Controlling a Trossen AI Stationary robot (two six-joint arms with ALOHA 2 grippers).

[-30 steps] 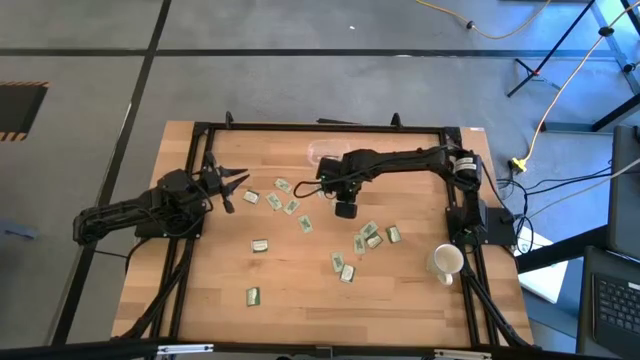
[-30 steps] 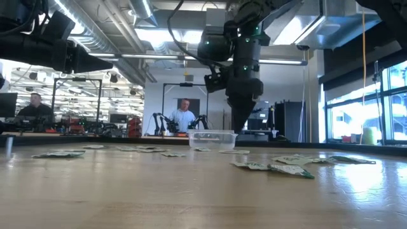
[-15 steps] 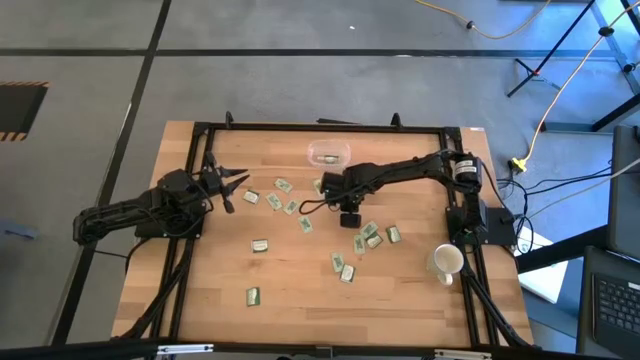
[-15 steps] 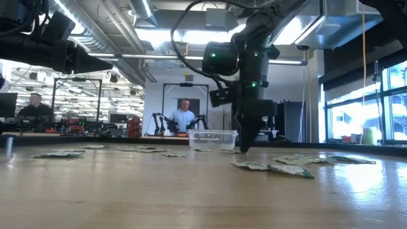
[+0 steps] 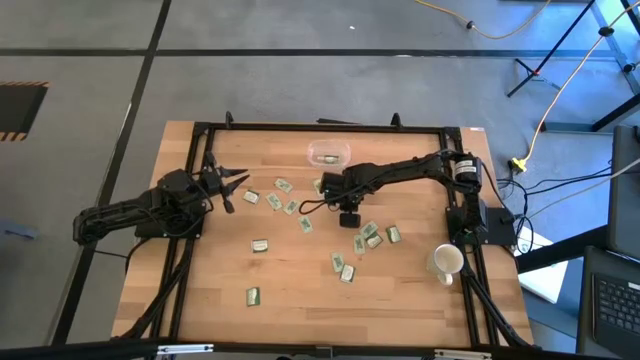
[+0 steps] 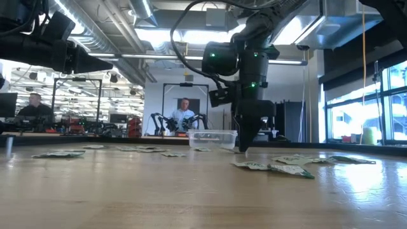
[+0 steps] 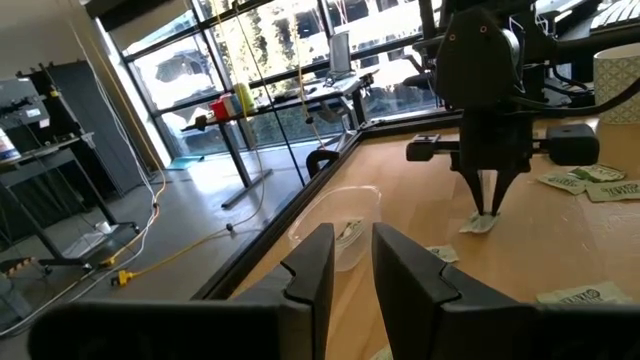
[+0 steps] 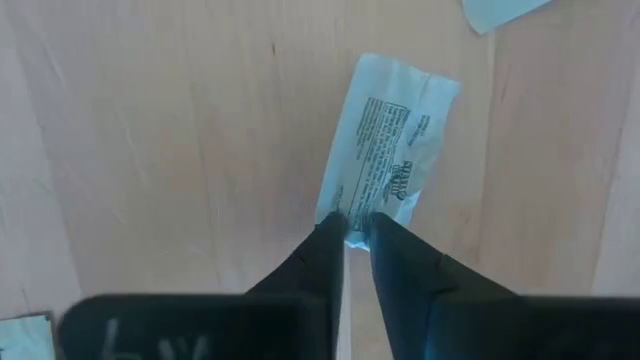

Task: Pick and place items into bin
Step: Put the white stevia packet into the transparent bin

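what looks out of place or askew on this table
Small pale green and white flat packets lie scattered at all angles over the wooden table. Just one sits in the clear plastic tray. Nothing looks spilled or damaged.

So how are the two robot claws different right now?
The right gripper points straight down at the table's middle, its fingertips pinching the edge of a packet. The left gripper holds nothing and waits above the table's left side, pointing sideways toward the bin. The right one's fingers nearly meet; the left one's stand a little apart. Both are dark, with two fingers.
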